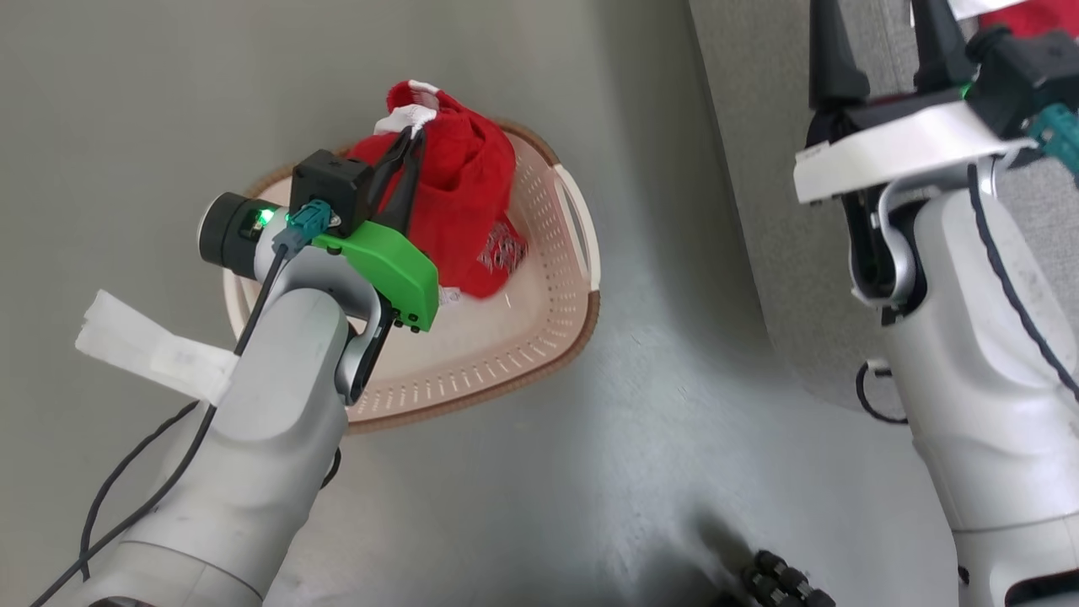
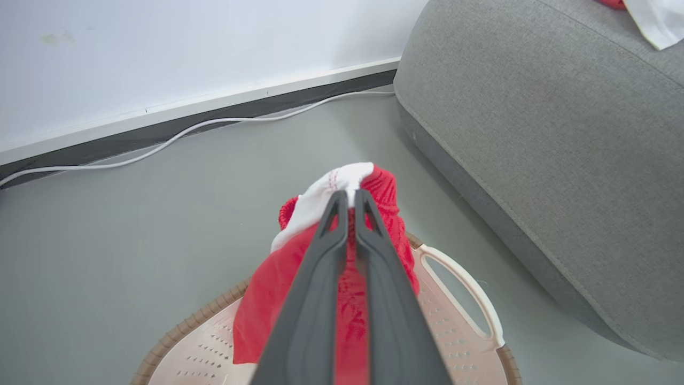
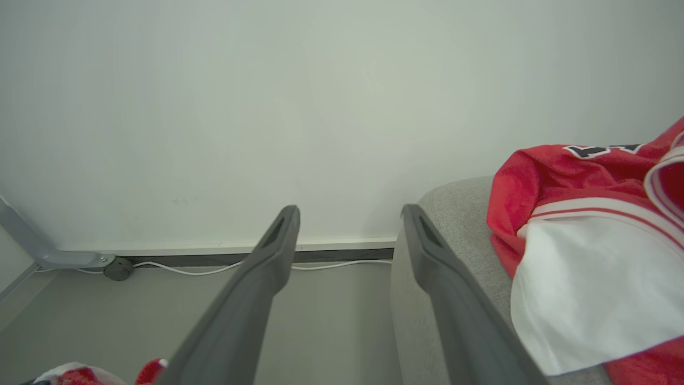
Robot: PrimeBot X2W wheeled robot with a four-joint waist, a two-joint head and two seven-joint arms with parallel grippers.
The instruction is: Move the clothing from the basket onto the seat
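My left gripper (image 2: 347, 199) is clenched on the white-trimmed edge of a red soft-fabric garment (image 1: 459, 194), holding it bunched above the cream perforated plastic laundry basket (image 1: 539, 337) on the grey floor (image 1: 590, 472). My right gripper (image 3: 350, 214) hangs released and empty beside the large light-grey fabric sofa (image 2: 534, 133). A red jersey with white panels and black-white numerals (image 3: 534, 171) lies on that sofa's cushion.

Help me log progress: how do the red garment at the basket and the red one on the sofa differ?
The shorts are bunched over the basket, pinched by the left gripper, jaws shut; the jersey lies on the sofa, ungripped. The shorts show small white print; the jersey shows a large white panel and black-white markings. Both are red with white trim.
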